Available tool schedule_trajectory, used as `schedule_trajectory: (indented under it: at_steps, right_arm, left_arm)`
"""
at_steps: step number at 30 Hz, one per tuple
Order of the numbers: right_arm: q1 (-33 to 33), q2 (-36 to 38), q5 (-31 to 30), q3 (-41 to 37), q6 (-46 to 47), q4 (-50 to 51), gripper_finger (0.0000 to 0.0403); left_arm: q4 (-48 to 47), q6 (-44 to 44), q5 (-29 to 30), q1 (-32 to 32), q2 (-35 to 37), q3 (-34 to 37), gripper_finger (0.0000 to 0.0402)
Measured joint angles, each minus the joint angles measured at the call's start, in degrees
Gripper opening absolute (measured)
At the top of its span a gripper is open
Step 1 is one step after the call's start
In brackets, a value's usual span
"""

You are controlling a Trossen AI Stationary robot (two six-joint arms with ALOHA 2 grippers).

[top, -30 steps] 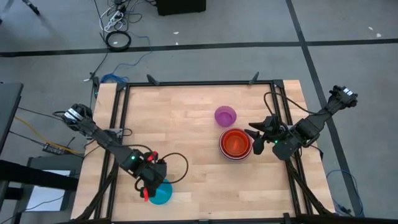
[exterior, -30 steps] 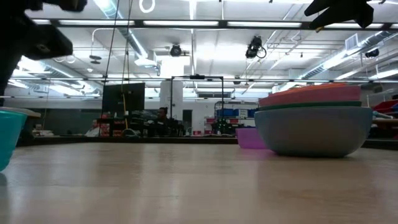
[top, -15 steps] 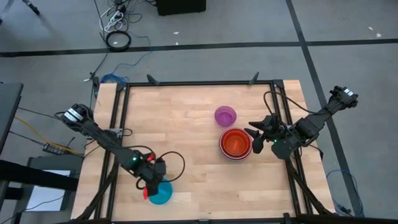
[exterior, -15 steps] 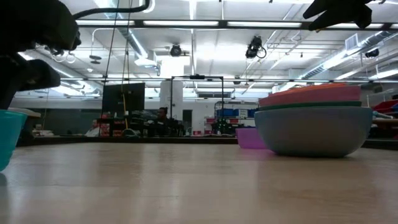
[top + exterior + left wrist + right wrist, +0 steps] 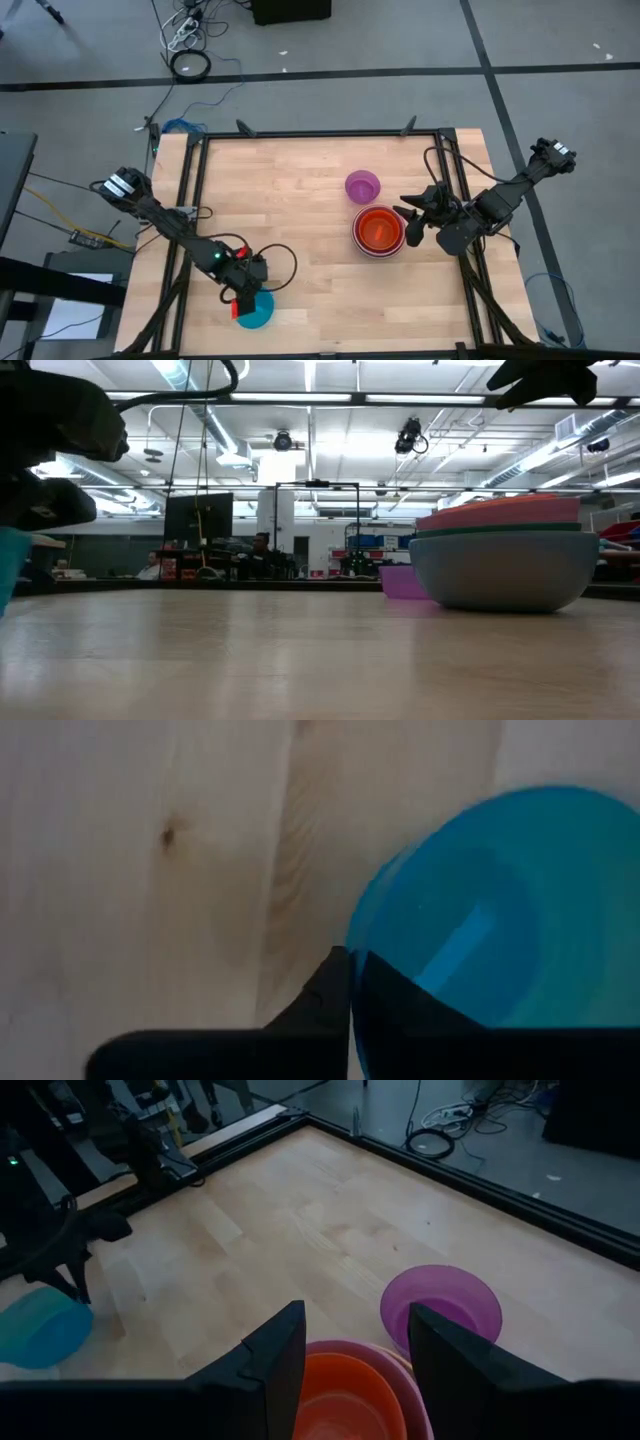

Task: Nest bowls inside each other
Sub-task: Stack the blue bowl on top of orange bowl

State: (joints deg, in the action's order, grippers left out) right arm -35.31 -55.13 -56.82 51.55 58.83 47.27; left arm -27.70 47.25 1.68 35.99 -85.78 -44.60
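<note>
Your left gripper (image 5: 243, 303) sits at the near left of the light wooden surface (image 5: 300, 190), its fingers (image 5: 330, 990) pinched together on the rim of the smooth cyan plastic bowl (image 5: 257, 311), one finger inside the wall and one outside. In the low view this bowl shows only as a sliver at the picture's left edge. The remaining bowls you can see lie well apart from it on the right half: a nested stack (image 5: 378, 232) with a glossy red-orange bowl (image 5: 345, 1405) innermost and a pink rim around it; from the low view the stack's outermost shell is grey-blue (image 5: 504, 568), with a green and a pink-orange edge above. A small translucent purple bowl (image 5: 362, 186) stands just beyond the stack, apart from it. Your right gripper (image 5: 411, 222) hangs beside the stack's right edge, fingers (image 5: 270, 1355) spread and holding nothing. No readable writing anywhere. A black metal frame (image 5: 320, 132) borders the surface; cables (image 5: 188, 55) lie on the floor beyond.
</note>
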Motion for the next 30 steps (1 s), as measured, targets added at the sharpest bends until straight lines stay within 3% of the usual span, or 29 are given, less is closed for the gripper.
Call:
schedule_trajectory:
  at_steps: [8,12,21,30]
  right_arm:
    - [0.7,0.0,0.0,0.0,-0.5,0.0,0.0164]
    - [1.2,0.0,0.0,0.0,-0.6,0.1,0.0164]
    - [1.4,0.0,0.0,0.0,-0.5,0.9,0.0164]
    - [1.4,0.0,-0.4,0.0,0.5,2.1,0.0164]
  left_arm:
    - [1.6,-5.6,2.0,-3.2,0.2,-0.2,0.0006]
    - [3.0,-10.3,6.2,-7.3,1.0,-0.2,0.0006]
    - [23.1,-26.8,9.3,-19.3,3.8,-0.3,0.0006]
    - [28.8,-38.5,9.3,-27.3,1.1,-10.4,0.0006]
